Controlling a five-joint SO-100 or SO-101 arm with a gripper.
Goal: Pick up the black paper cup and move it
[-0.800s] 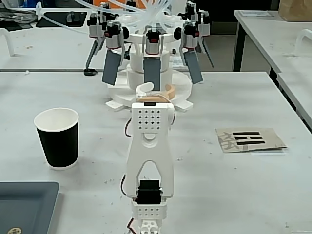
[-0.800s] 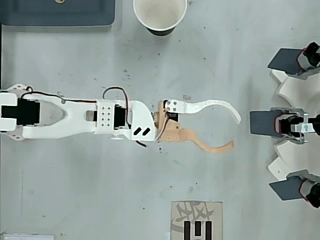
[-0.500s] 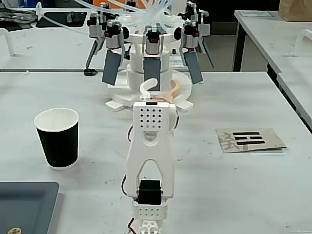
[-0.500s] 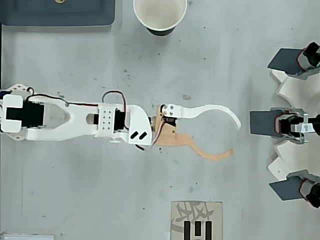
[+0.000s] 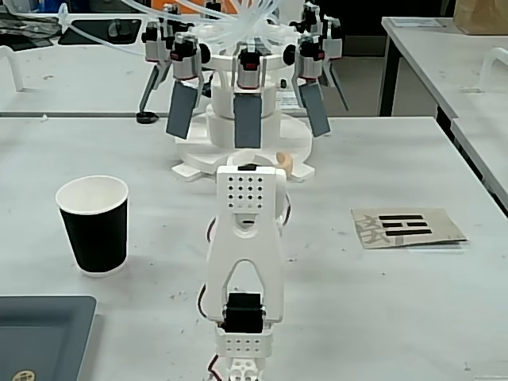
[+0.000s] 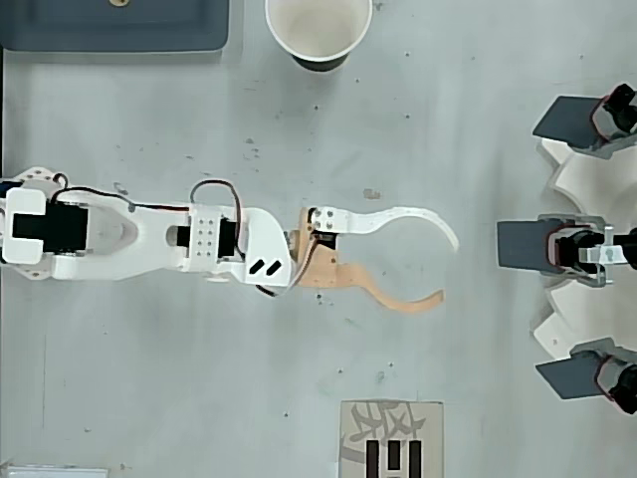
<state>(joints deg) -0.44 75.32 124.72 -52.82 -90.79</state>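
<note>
The black paper cup (image 5: 94,226) stands upright on the white table, left of the arm in the fixed view. In the overhead view the cup (image 6: 317,28) sits at the top edge, its white inside showing and nothing in it. My gripper (image 6: 446,269) is open, with one white curved finger (image 6: 408,215) and one orange curved finger (image 6: 393,295) spread wide and nothing between them. It points toward the white machine and is well apart from the cup. In the fixed view the arm hides most of the gripper; only a bit of the orange finger (image 5: 284,163) shows.
A white machine with several grey paddles (image 5: 248,119) stands just beyond the gripper, seen also in the overhead view at the right edge (image 6: 582,249). A dark grey tray (image 5: 40,333) lies near the arm's base. A printed paper card (image 5: 406,227) lies on the other side.
</note>
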